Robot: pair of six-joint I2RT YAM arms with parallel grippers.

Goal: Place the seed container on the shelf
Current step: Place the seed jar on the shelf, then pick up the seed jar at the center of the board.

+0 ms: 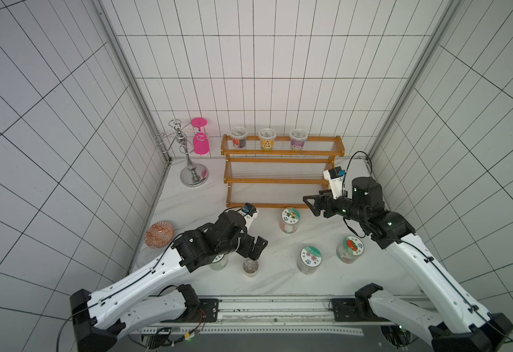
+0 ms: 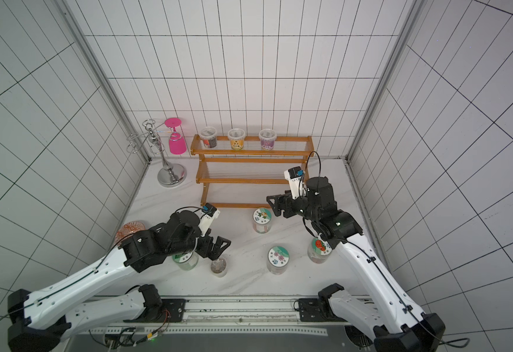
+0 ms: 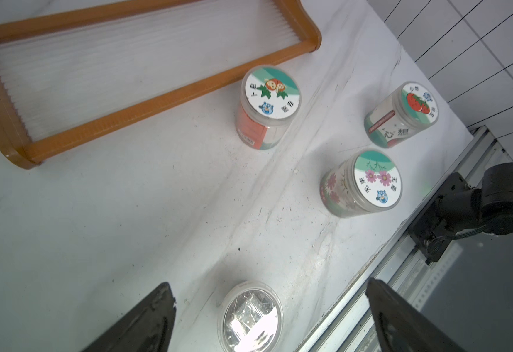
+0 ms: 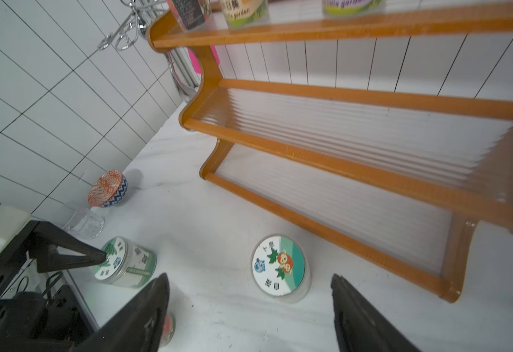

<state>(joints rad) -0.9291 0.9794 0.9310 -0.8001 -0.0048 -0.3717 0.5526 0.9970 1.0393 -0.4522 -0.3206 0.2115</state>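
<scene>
While the left gripper (image 1: 256, 247) hangs with jaws spread wide and empty, the clear-lidded seed container (image 3: 250, 317) stands well below their tips, untouched, near the desk's (image 1: 279, 283) front edge. Right gripper (image 1: 310, 206), jaws apart, grips nothing beside the shelf's (image 1: 279, 180) lowest tier

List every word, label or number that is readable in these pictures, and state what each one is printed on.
"garden": end of a cut-off line on the yellow tub, top tier of the shelf.
"garden": the same cut-off line on the purple tub.
"心想": side label of the strawberry-lid jar.
Characters on the jar lids, such as the flower-lid jar: too small and turned to read surely.
Numbers: none readable.
</scene>
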